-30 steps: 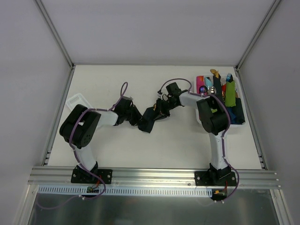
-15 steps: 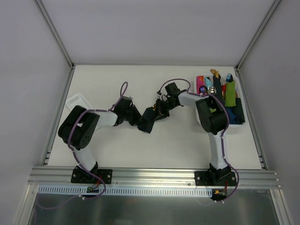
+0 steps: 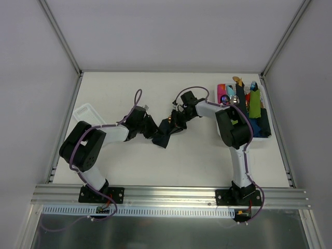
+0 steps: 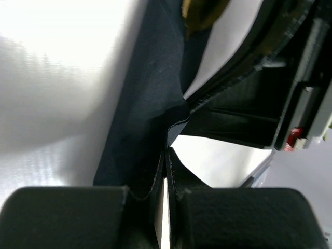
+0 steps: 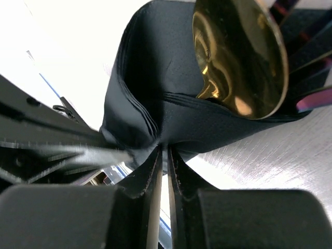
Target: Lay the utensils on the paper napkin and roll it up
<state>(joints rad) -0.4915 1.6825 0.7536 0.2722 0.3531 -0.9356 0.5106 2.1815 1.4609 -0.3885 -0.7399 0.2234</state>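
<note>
Left gripper (image 4: 166, 158) and right gripper (image 5: 165, 155) each pinch shut on my thin dark navy paper napkin (image 5: 140, 78). It sits mid-tabletop (image 3: 129, 168), half-rolled around the gold-bowled spoon (image 5: 238, 57), with the fork probably inside. Next, the roll wants tightening.

On the white table (image 3: 197, 163), a tray (image 3: 263, 141) at right holds 1 green roll (image 3: 256, 106) and 1 pink roll (image 3: 222, 89); a white basket (image 3: 85, 111) sits left.

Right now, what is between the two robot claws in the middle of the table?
The dark paper napkin, wrapped around a gold spoon, pinched by the left gripper and right gripper; the wrist views show it.
</note>
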